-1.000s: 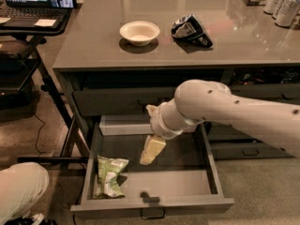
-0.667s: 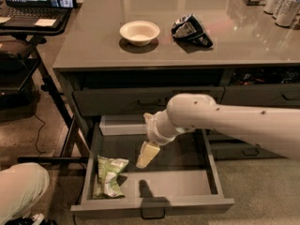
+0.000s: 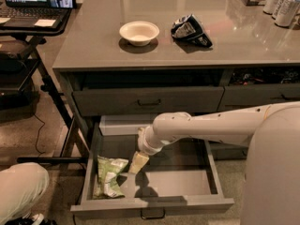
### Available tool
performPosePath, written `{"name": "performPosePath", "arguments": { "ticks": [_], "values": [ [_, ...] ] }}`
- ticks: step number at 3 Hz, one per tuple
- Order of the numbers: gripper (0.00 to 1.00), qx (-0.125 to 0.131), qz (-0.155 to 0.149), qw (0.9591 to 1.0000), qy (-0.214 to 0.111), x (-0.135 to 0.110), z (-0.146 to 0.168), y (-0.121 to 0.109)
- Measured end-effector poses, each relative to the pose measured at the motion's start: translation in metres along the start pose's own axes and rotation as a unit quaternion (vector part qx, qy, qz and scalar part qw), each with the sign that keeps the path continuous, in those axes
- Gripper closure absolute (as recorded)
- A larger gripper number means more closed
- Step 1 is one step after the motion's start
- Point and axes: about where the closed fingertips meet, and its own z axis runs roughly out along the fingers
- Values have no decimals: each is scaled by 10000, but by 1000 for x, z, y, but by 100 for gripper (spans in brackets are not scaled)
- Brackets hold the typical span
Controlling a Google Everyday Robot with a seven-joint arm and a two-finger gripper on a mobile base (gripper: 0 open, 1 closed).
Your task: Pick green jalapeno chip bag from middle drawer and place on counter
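Though deep inside, seemingly holds nothing yet. Well above the gripper (image 3: 138,162): the counter (image 3: 93,46). All around it: the middle drawer (image 3: 187,182), pulled open. Just beside it, toward the drawer's left wall and apart: the green jalapeno chip bag (image 3: 108,176), lying flat. The gripper is fully open. Might pinch only wrinkled foil and drop it, or catch the drawer front when lifting. No legible writing anywhere.
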Motion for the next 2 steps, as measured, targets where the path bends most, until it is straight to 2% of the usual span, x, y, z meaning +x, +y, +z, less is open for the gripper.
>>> {"name": "performPosePath", "arguments": {
  "ticks": [1, 2],
  "values": [
    [0, -1, 0, 10000, -1, 0, 0, 0],
    [0, -188, 68, 9996, -201, -10, 16, 7]
  ]
}}
